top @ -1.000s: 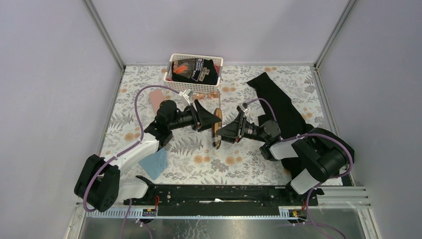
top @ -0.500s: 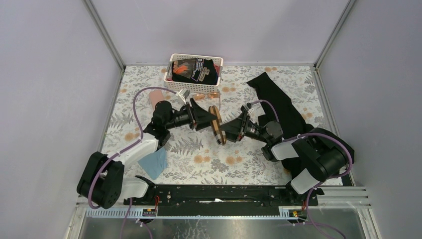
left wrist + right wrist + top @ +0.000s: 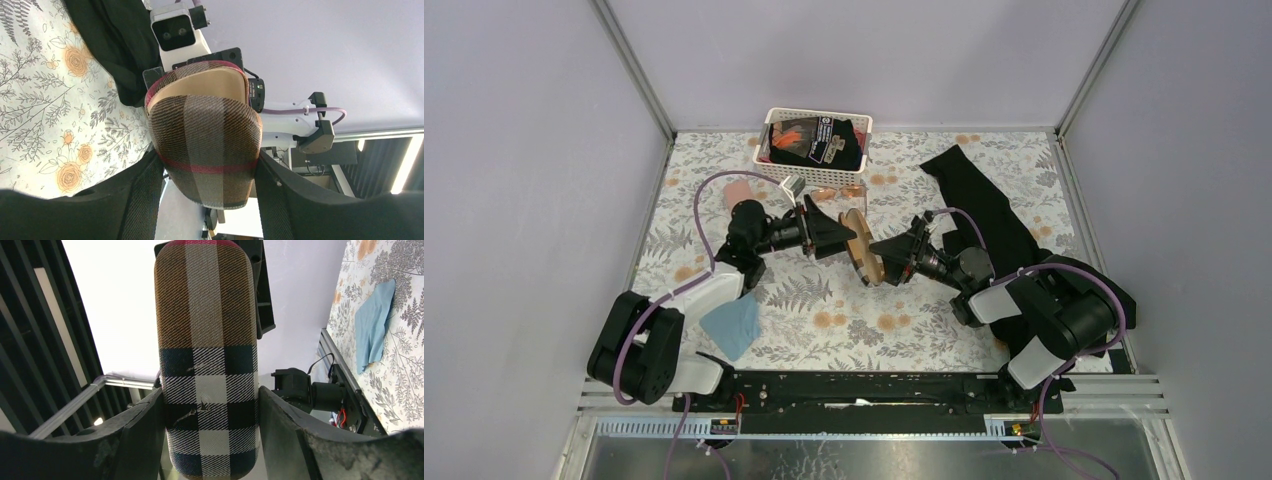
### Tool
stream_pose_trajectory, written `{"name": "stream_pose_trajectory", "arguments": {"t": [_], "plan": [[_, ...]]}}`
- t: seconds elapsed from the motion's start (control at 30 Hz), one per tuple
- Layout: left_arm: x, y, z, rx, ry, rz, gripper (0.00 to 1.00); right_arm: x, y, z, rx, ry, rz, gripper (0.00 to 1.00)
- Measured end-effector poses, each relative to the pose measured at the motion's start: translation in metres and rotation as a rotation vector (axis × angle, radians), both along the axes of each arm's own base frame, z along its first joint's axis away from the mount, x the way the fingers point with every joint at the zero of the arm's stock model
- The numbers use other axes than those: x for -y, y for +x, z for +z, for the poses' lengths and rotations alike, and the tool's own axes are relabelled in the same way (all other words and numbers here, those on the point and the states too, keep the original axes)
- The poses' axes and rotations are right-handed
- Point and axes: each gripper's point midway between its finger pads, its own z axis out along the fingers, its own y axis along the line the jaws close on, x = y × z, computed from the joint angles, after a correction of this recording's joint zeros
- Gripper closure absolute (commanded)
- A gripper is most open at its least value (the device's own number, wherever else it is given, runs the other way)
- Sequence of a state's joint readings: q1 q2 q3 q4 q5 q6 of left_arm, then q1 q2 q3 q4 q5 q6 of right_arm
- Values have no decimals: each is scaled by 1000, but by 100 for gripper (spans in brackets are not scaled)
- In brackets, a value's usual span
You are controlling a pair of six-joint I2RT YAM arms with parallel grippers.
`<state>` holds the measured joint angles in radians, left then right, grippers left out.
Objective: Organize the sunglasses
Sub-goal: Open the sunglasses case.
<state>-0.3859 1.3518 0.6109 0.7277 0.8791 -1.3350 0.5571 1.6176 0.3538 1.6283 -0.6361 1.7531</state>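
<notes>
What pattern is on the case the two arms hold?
Plaid: tan, black and white, red stripe. The case shows best in the right wrist view.

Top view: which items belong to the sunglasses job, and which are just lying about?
Job: wire-framed sunglasses with pale orange lenses; brown plaid oblong case, gripped by left gripper and right gripper.
Lying about: light-blue cloth; black fabric; pink oblong case; white plastic basket.

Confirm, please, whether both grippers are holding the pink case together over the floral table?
Not quite: the left gripper and right gripper hold the plaid case, not the pink one, as both wrist views show. It is indeed held over the floral table.
</notes>
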Motion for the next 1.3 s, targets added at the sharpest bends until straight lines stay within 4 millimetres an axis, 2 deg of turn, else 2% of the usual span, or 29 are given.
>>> {"name": "stream_pose_trajectory", "arguments": {"t": [0.47,1.03,1.3], "plan": [[-5,-4,6,93,12,-42,100,6,12,5,-58,35,-43,100],[-7,-7,10,128,-9,-49,100,8,14,7,-75,46,-48,100],[-8,-9,9,142,-12,-55,100,9,16,8,-93,54,-51,95]]}}
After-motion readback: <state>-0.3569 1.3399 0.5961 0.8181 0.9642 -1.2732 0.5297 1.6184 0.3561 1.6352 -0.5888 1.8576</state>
